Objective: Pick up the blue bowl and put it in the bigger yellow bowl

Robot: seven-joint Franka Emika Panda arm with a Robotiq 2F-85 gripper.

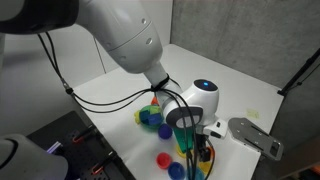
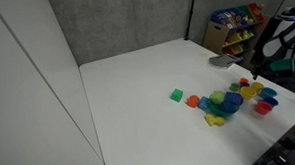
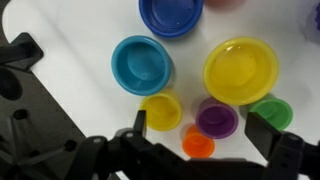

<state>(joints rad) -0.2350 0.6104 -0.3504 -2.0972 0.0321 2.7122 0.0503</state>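
Wrist view: jaws apart over one blue bowl [image 3: 140, 65], one bigger yellow bowl [image 3: 240, 70], one smaller yellow bowl [image 3: 160, 112].

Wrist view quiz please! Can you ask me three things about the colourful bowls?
1. True or false: the small round mid-blue plastic bowl sits inside the bigger round bright-yellow plastic bowl.
2. Which bowl is cut off by the top edge of the wrist view? A: the dark-blue round plastic bowl; B: the green one; C: the orange one.
3. Fill in: the fingers are ____ (open or shut).
Key: 1 false; 2 A; 3 open.
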